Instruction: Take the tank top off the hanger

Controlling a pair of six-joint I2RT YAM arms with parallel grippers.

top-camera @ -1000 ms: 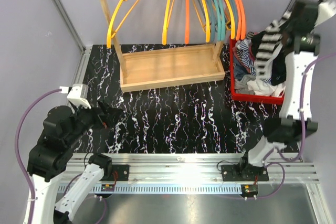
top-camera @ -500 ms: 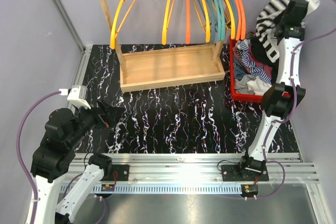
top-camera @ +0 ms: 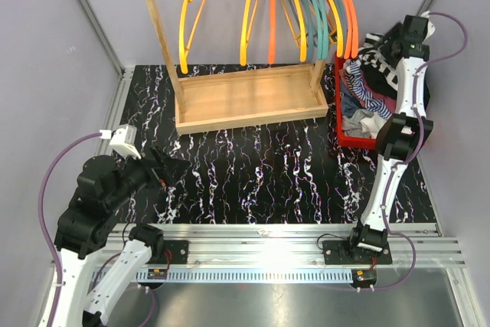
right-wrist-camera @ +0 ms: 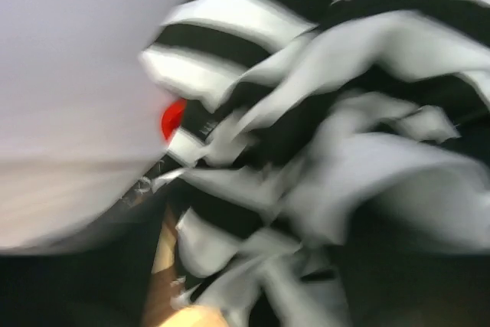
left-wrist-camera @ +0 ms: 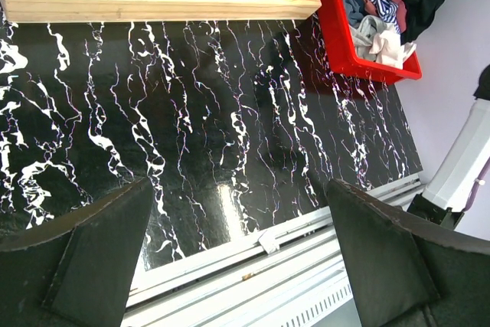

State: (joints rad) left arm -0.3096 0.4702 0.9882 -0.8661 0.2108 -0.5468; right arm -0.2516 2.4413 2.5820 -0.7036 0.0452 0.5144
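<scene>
The black-and-white striped tank top [top-camera: 377,53] hangs bunched over the far end of the red bin [top-camera: 342,124], right below my right gripper [top-camera: 392,42]. In the right wrist view the striped cloth [right-wrist-camera: 321,112] fills the blurred frame and the parted fingers show only as a blur, so I cannot tell whether it is held. Several bare hangers, yellow [top-camera: 191,13], orange [top-camera: 272,13] and teal, hang on the wooden rack [top-camera: 245,101]. My left gripper [top-camera: 172,168] hovers well above the tabletop at the near left, open [left-wrist-camera: 239,185], with nothing between its fingers [left-wrist-camera: 99,250].
The red bin [left-wrist-camera: 337,28] holds a heap of other clothes, among them a blue-striped piece [top-camera: 367,97]. The rack's wooden base tray stands at the back of the black marbled tabletop [top-camera: 268,166]. A metal rail [top-camera: 268,235] runs along the near edge.
My right arm swung from the far right in over the back of the bin, and the striped top came down with it. The leftmost yellow hanger swings right. My left arm edged right.
</scene>
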